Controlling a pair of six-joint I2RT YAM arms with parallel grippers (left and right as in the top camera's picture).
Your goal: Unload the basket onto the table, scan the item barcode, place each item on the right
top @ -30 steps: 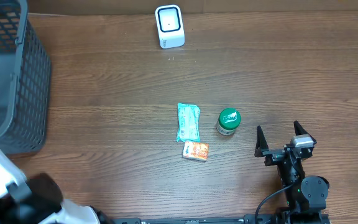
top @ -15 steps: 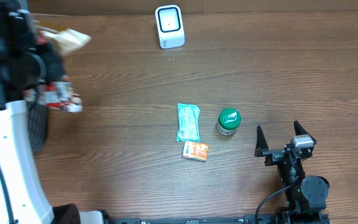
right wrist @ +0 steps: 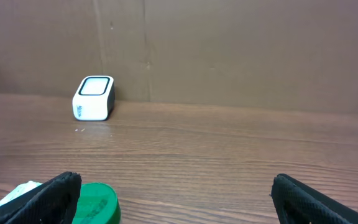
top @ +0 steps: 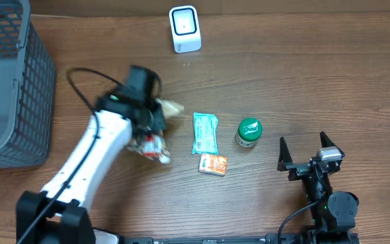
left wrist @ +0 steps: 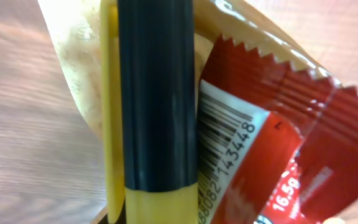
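Left tool (top: 153, 131) grips the red packet (left wrist: 272, 162) well short of the scanner (top: 185, 28). Next I'd let it go onto the table beside the turquoise packet. Right tool (top: 303, 142) gapes wide, idle.

Red-and-cream foil snack packet (top: 156, 148) with its barcode showing
The crinkled packet is pinched in the left hand (top: 151, 127), left of the middle of the counter (top: 303, 81). Its white barcode panel (left wrist: 225, 155) faces the wrist camera, bars aslant. The small white box-shaped barcode scanner (top: 185, 28) stands well apart, at the far edge.
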